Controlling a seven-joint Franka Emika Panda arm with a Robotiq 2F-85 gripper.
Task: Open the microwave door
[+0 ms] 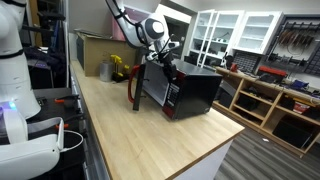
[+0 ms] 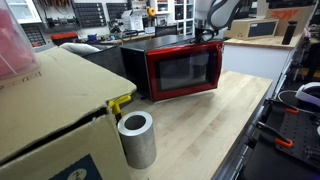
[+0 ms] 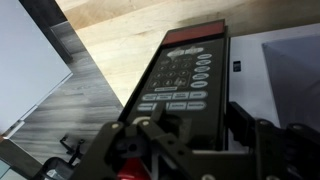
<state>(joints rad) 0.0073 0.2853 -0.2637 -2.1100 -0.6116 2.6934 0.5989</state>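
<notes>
Writing: none can be read. In the wrist view the control strip carries rows of pale buttons under a red display band, but the lettering is too blurred. A small dark sticker on the white surface beside the strip is also illegible. No brand mark shows on the microwave in any view.

Hand: the fingers are spread, one in front of the strip's lower end, the other just past its right edge in the wrist view. Contact cannot be told.

Microwave: it stands on the tabletop, directly under the hand. The door appears swung out from the front, below the hand.

Differences between views:
- In an exterior view the door's dark inner side and red edge show, with the red strip beside it.
- In an exterior view the door shows its glossy red outer face and dark window, with the hand above its far end.
- Only the wrist view shows the buttons clearly.
- Only an exterior view shows a grey cylinder and a box, both well away from the hand.
</notes>
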